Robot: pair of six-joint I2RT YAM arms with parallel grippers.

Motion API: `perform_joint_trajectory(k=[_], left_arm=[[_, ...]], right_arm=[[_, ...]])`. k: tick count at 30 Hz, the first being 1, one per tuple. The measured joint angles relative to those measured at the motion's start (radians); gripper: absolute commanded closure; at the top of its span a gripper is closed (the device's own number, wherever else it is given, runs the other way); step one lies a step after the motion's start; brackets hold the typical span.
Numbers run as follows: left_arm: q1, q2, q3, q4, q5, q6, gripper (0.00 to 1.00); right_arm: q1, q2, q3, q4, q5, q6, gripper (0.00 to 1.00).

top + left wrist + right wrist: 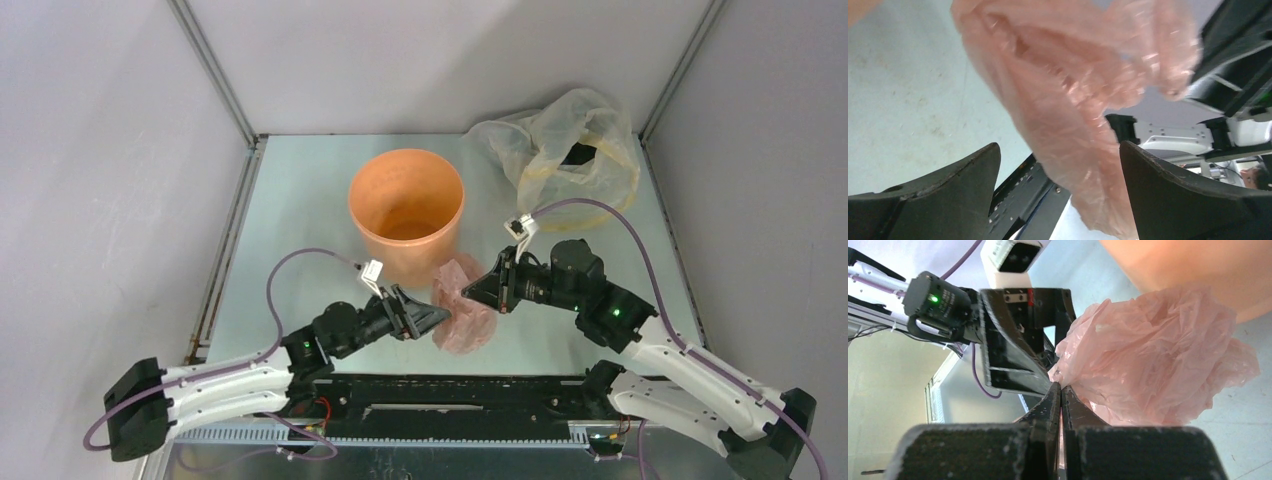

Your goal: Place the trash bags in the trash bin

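Right end effector (1060, 390) grips pink bag (465, 318) at edge — bin (418, 252) just beside.

Near the trash bin (405, 215), the left claw (438, 317) gapes wide; the right claw (472, 291) faces it, clamping the trash bag (465, 322).

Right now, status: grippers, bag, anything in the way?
Right gripper shut on pink bag; left gripper open around it. Bag outside orange bin. Clear bag back right, not blocking.
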Motion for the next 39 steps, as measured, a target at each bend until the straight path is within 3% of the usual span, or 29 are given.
perform_joint_trajectory(k=[3,9,13,16,22,28,32,36,37,39], left_arm=[[-0.013,0.063,0.000,-0.009,-0.016,-0.029,0.16],[-0.014,0.143,0.003,-0.096,-0.099,-0.053,0.58],[-0.015,0.076,0.004,-0.288,-0.260,-0.044,0.73],[-0.015,-0.059,-0.010,-0.413,-0.375,-0.043,0.83],[-0.015,-0.269,-0.026,-0.621,-0.520,-0.033,0.88],[-0.015,-0.306,-0.026,-0.725,-0.557,0.000,0.91],[-0.015,-0.302,-0.009,-0.810,-0.598,0.004,0.91],[0.011,-0.302,0.016,-0.867,-0.623,0.013,0.95],[0.025,-0.303,0.023,-0.878,-0.626,0.021,0.96],[0.053,-0.302,0.036,-0.890,-0.626,0.046,0.97]], right_arm=[[0.005,-0.006,0.000,0.005,0.004,0.000,1.00],[0.008,-0.087,0.001,-0.012,0.026,0.000,1.00],[0.008,-0.178,0.040,-0.093,0.083,-0.002,1.00],[0.008,-0.259,0.100,-0.174,0.172,-0.006,1.00],[0.008,-0.397,0.181,-0.315,0.409,-0.011,1.00],[0.008,-0.393,0.183,-0.452,0.562,-0.011,1.00],[0.008,-0.357,0.183,-0.552,0.720,0.022,0.88],[0.003,-0.304,0.183,-0.668,0.895,0.096,0.33],[0.002,-0.293,0.183,-0.687,0.922,0.099,0.25],[-0.002,-0.283,0.179,-0.698,0.940,0.096,0.19]])
